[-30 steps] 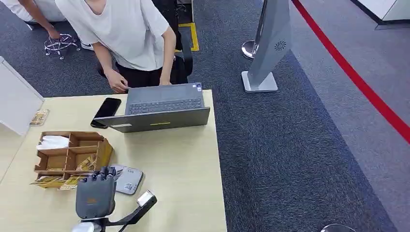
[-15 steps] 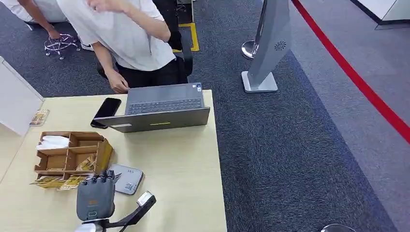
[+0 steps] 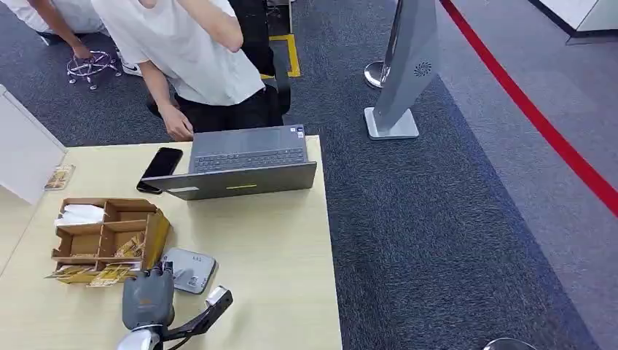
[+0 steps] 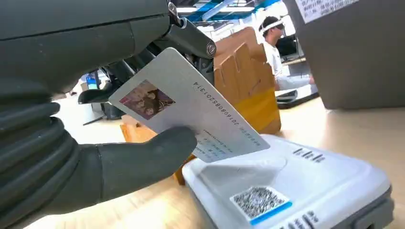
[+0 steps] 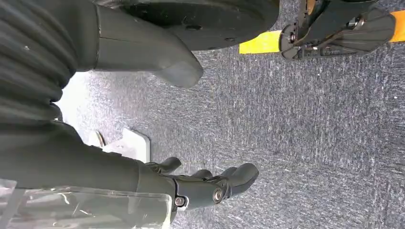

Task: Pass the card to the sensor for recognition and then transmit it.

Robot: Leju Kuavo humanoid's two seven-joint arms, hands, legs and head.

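Card (image 4: 191, 114) is being pinched by the left hand (image 3: 148, 300) just above the grey sensor (image 3: 189, 270) at lower left of the head view, recognition step seemingly underway, handing on next.

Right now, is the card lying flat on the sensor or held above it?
Held above: the left hand pinches the card, tilted, clear of the sensor.
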